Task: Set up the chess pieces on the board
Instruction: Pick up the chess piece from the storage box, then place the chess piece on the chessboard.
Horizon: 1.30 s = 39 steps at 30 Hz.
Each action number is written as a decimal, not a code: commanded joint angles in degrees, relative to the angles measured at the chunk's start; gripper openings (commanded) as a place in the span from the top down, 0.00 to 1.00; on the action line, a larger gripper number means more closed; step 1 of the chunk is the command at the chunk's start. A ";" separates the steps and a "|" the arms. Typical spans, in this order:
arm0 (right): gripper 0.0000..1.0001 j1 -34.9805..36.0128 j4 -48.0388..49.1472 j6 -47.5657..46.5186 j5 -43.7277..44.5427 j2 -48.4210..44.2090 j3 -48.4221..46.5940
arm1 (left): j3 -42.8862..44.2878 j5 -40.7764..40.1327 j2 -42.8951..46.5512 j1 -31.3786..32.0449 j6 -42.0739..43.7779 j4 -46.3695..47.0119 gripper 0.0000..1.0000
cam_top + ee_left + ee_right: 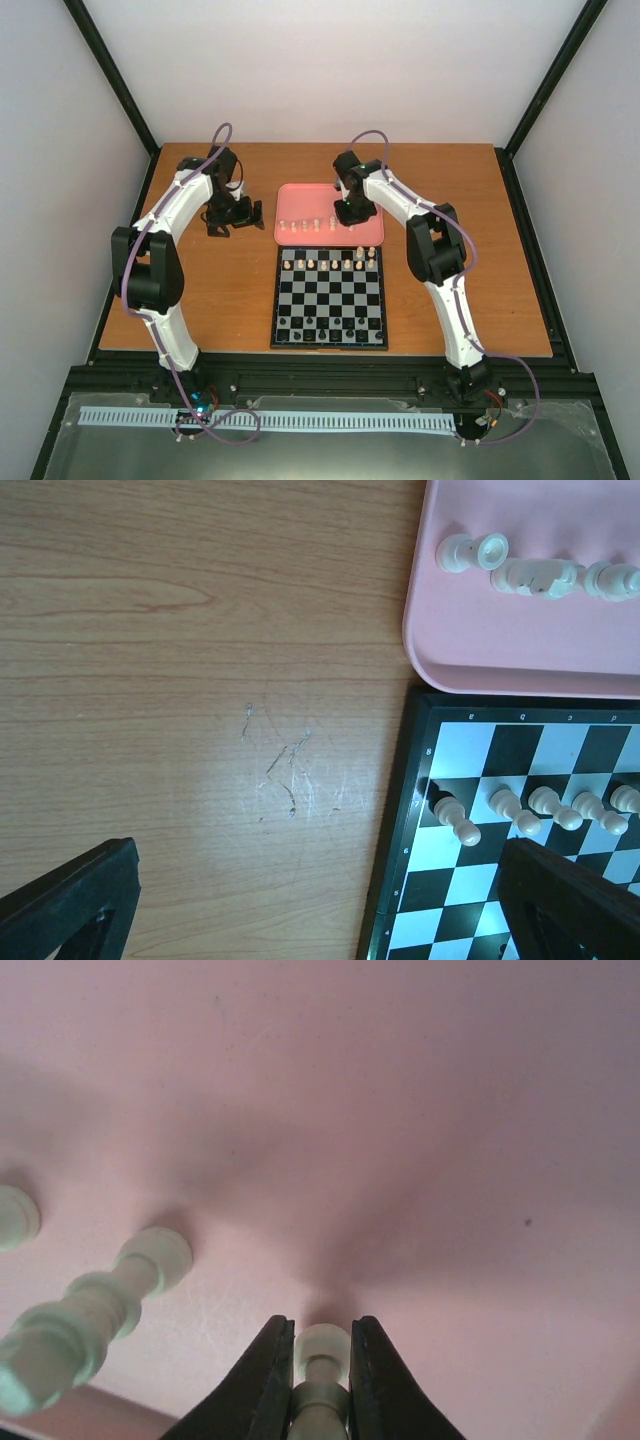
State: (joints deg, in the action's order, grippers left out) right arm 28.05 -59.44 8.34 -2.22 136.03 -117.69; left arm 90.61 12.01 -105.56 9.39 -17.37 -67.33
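Overhead, a wooden worktop (pixel 480 250) carries a black-and-grey chequered board (pixel 279 300) in the middle, with a pink tray (pixel 310 198) touching its far edge. Cream chess pieces (pixel 330 262) stand in a line along the board's far rows, and black pieces (pixel 330 332) fill its near rows. More cream pieces (pixel 540 575) stand upright along the tray's near part. The right gripper (pixel 352 212) is down over the right part of the tray, its two dark fingers (pixel 262 1380) pressed together on one cream piece (pixel 322 1348) between them, and another cream piece (pixel 90 1310) stands to its left. The left gripper (pixel 232 218) hangs over bare worktop just left of the tray, fingers spread wide with nothing between them.
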 commanded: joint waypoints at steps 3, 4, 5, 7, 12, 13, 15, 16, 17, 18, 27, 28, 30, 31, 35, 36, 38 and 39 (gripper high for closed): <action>0.97 0.08 0.18 2.37 -0.34 -10.75 3.76 | 2.29 -0.23 0.94 0.10 -0.14 -0.61 0.00; 0.97 0.41 0.30 2.79 -0.61 -12.63 4.91 | 2.24 -0.23 1.00 0.10 -0.20 -0.53 0.00; 0.97 0.94 0.43 3.09 -0.84 -13.91 6.04 | 2.15 -0.23 1.15 0.16 -0.21 -0.52 0.00; 0.97 2.21 0.80 3.60 -1.40 -16.16 9.74 | 1.94 -0.23 1.44 0.11 -0.16 -0.52 0.00; 0.97 6.16 3.35 5.29 -2.20 -20.22 18.70 | 1.38 -0.17 2.06 0.15 -0.28 -0.27 0.00; 0.97 6.81 3.85 5.77 -2.43 -20.62 20.00 | 1.29 -0.20 2.15 0.11 -0.29 -0.19 0.00; 0.97 7.65 4.80 6.59 -2.94 -20.96 22.25 | 1.16 -0.15 2.22 0.10 -0.27 -0.17 0.00; 0.97 7.97 5.30 6.92 -3.08 -21.12 23.14 | 1.15 -0.15 2.28 0.10 -0.25 -0.19 0.00; 0.97 8.18 5.71 7.15 -3.10 -21.09 23.75 | 1.07 -0.12 2.34 0.10 -0.28 -0.18 0.00; 0.97 8.28 6.00 7.35 -3.14 -20.98 24.14 | 1.09 -0.14 2.39 0.10 -0.30 -0.21 0.00; 0.97 8.25 5.25 6.86 1.75 -18.20 23.13 | 0.65 -0.10 2.81 0.12 -0.30 -0.11 0.00; 0.97 8.25 5.22 6.87 2.04 -17.98 23.10 | 0.56 -0.14 2.85 0.11 -0.30 -0.08 0.00; 0.97 8.29 5.22 6.87 2.13 -17.40 22.94 | 0.38 -0.17 2.86 0.13 -0.30 -0.02 0.00; 0.97 8.27 5.26 6.87 2.17 -17.11 22.79 | 0.36 -0.17 2.85 0.11 -0.30 0.00 0.00; 0.97 8.29 5.22 6.76 2.33 -16.19 22.07 | 0.52 -0.08 2.64 0.11 -0.28 0.01 0.00; 0.97 8.27 5.33 6.70 2.47 -16.03 21.89 | 0.60 -0.01 2.53 0.10 -0.30 0.01 0.00; 0.97 8.16 5.29 6.53 2.95 -15.69 21.60 | 0.64 0.07 2.46 0.13 -0.30 0.01 0.00; 0.97 8.05 5.22 6.43 3.00 -15.52 21.42 | 0.65 -0.01 2.34 0.13 -0.26 0.01 0.00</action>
State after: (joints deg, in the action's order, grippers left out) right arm 36.38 -54.37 14.61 -0.80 119.50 -94.28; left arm 90.59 12.01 -104.81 9.39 -17.37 -67.31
